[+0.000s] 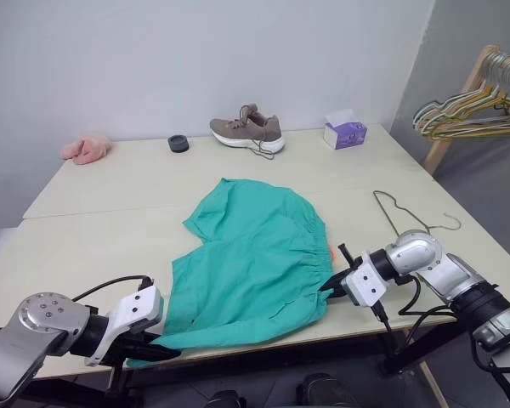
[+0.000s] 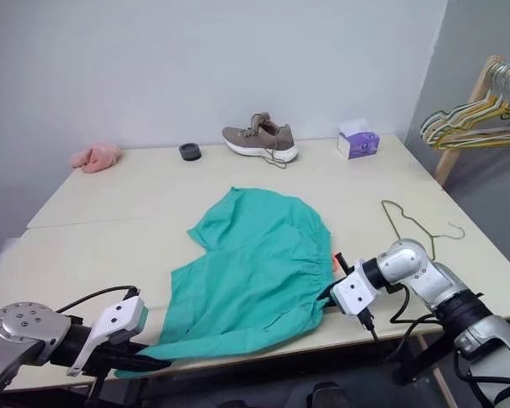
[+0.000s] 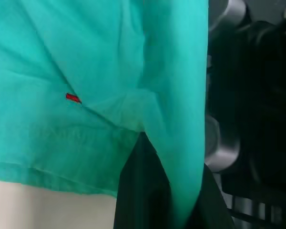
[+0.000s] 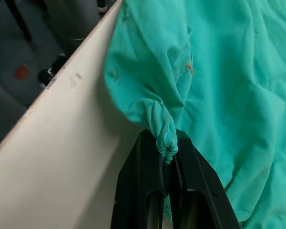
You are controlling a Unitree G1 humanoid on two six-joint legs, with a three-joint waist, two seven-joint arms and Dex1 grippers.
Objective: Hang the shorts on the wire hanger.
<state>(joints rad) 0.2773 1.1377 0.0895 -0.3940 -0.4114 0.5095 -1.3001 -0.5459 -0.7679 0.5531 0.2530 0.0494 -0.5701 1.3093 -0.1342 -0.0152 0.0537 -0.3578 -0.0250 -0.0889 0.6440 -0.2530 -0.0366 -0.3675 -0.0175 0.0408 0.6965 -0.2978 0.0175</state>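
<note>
The teal-green shorts (image 1: 255, 263) lie spread across the middle of the cream table (image 1: 93, 238), one leg reaching toward the far side and the gathered waistband running down the right flank to the near edge. Their near-left corner spills just over that front edge. The left gripper (image 1: 157, 348) is clamped shut on this corner at the table's lip; the left wrist view shows teal cloth pinched between its black fingers (image 3: 143, 191). The right gripper (image 1: 333, 287) is closed tight on a twisted bunch of the waistband at the near-right corner, just inside the front edge, the knot of cloth squeezed between its fingers (image 4: 133, 186).

The olive wire hanger (image 1: 408, 217) lies flat on the table to the right of the shorts, apart from them, hook pointing toward the right edge. Bare tabletop lies between shorts and hanger and all along the left side.

Along the far edge sit a pink fluffy cloth (image 1: 87, 149), a small dark round object (image 1: 178, 143), a grey-brown sneaker (image 1: 248, 130) and a purple tissue box (image 1: 345, 132), all well clear of the shorts. A bunch of coloured hangers (image 1: 472, 106) hangs on a wooden rack (image 1: 459, 106) beyond the right corner
</note>
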